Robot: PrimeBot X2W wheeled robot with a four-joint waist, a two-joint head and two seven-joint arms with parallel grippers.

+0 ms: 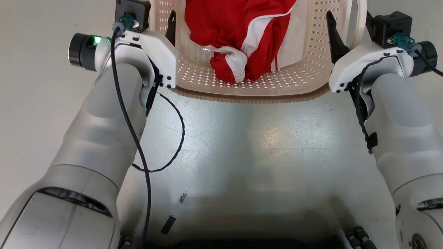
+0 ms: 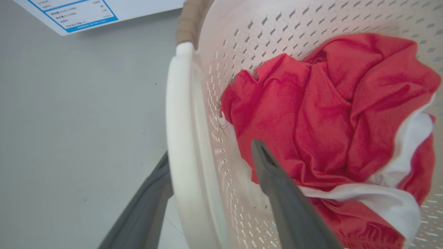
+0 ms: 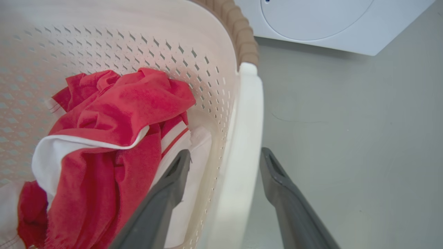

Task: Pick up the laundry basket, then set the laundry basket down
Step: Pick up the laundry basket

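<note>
The laundry basket (image 1: 252, 98), cream perforated plastic with a brown woven-look rim, sits at the top centre of the head view between my two arms. A crumpled red and white garment (image 1: 242, 31) lies inside it. My left gripper (image 2: 211, 150) is open and straddles the basket's left white loop handle (image 2: 176, 121), one finger outside and one inside the wall. My right gripper (image 3: 225, 153) is open astride the right loop handle (image 3: 247, 114) in the same way. In the head view each inner finger (image 1: 171, 24) stands dark against the basket wall.
A white washer (image 3: 328, 20) with a round door stands just beyond the basket on pale grey floor. A white panel with a blue-framed label (image 2: 79, 14) is at the far left. A loose black cable (image 1: 173, 138) loops off my left forearm over a glossy grey surface.
</note>
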